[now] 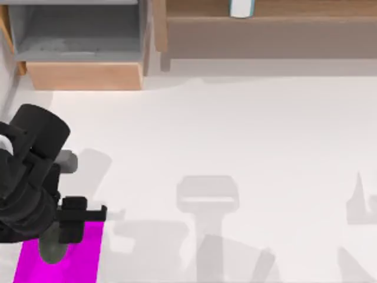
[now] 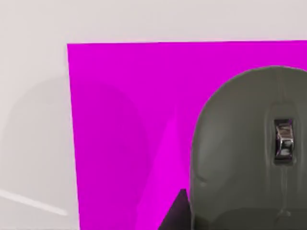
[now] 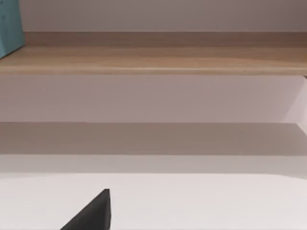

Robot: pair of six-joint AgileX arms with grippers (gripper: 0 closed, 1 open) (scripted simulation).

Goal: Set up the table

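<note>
The white table (image 1: 247, 130) spans the top view. At its front left corner lies a magenta mat (image 1: 85, 259). My left gripper (image 1: 62, 236) hangs over the mat, shut on a grey computer mouse (image 1: 52, 252). The left wrist view has the mouse (image 2: 240, 143) close up, scroll wheel showing, above the mat (image 2: 124, 96). One dark finger (image 2: 175, 213) sits against the mouse's side. In the right wrist view, one dark fingertip (image 3: 91, 213) of my right gripper stands over bare table, facing the shelf.
A light-wood and grey shelf unit (image 1: 82, 53) stands at the back left. A long wooden shelf (image 1: 265, 23) runs along the back right, with a white and blue object (image 1: 241, 8) on it. A teal object (image 3: 9, 28) sits on the shelf board (image 3: 153, 60).
</note>
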